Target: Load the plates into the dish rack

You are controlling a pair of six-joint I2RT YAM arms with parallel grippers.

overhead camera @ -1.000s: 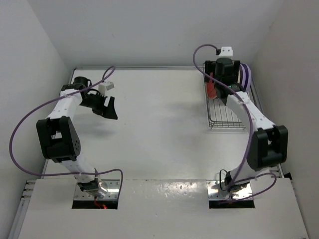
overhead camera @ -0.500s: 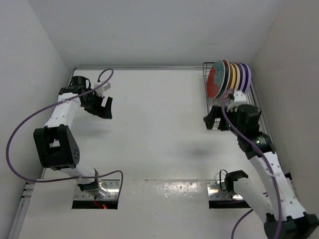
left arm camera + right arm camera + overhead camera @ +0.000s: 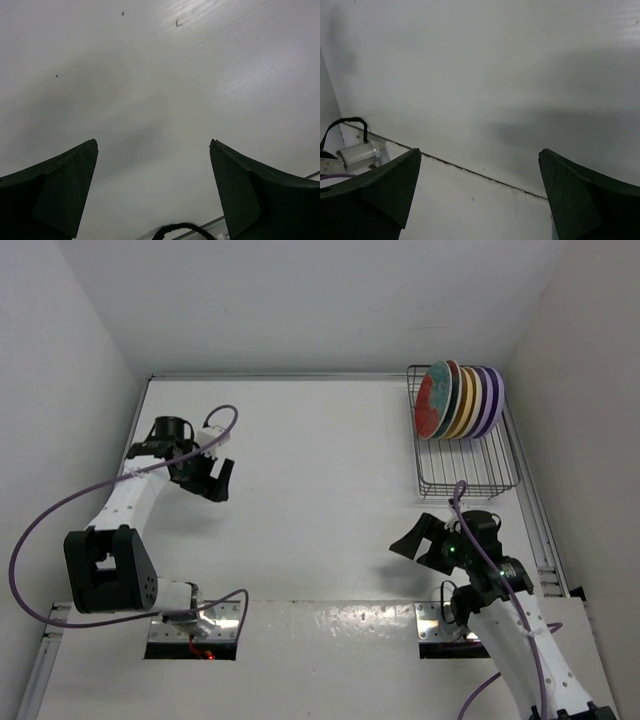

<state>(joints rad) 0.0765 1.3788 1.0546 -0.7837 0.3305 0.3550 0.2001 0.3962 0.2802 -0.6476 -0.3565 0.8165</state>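
Several plates (image 3: 458, 400) stand on edge, packed together in the far end of the dark wire dish rack (image 3: 470, 478) at the table's back right. The frontmost is red with a teal pattern, and orange-yellow, cream and lilac rims show behind it. My right gripper (image 3: 418, 540) hovers open near the front edge, well clear of the rack. In its wrist view the right gripper (image 3: 480, 152) has only bare table between its fingers. My left gripper (image 3: 216, 483) is open over the left side of the table. The left gripper (image 3: 152, 145) holds nothing.
White walls close in the table on the left, back and right. A seam (image 3: 470, 172) runs where the tabletop meets the near panel. The arm bases sit in metal cut-outs (image 3: 195, 625) at the near edge. Purple cables loop off both arms.
My right arm has pulled back from the rack to the near right, uncovering the standing plates. My left arm has swung a little nearer, its jaws widening slightly.
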